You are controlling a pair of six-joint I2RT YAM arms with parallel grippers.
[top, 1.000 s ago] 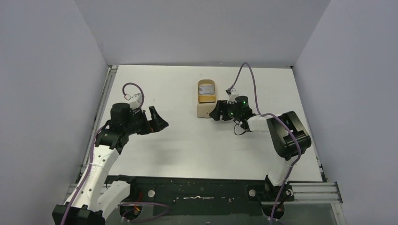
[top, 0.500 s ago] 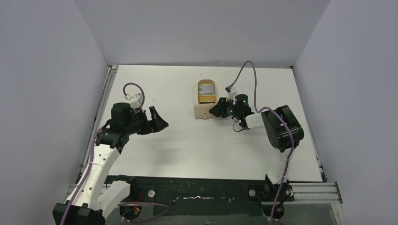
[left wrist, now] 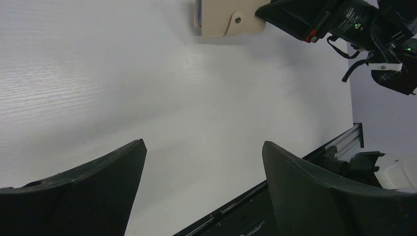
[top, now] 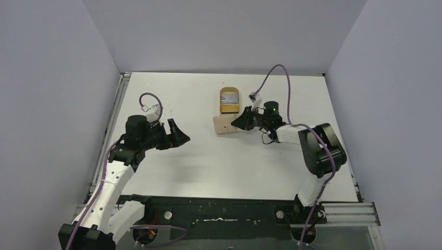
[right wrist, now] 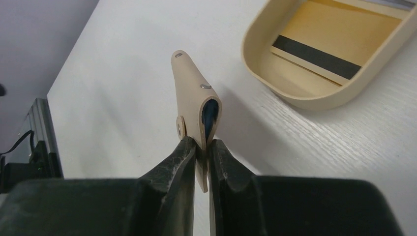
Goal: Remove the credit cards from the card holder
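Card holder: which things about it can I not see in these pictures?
- Contents: in the right wrist view the card holder, pinched in the right gripper, shows only a dark sliver between its panels, which hide the rest.
- Upper part: cut off by the top edge of the left wrist view.
- Any detail in the top external view: too small.

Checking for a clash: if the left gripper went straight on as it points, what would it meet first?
Probably the card holder, held in the right gripper: the left wrist view shows it ahead of the left gripper, only bare table between. Pitched downward, it might touch table first; depth is unclear.
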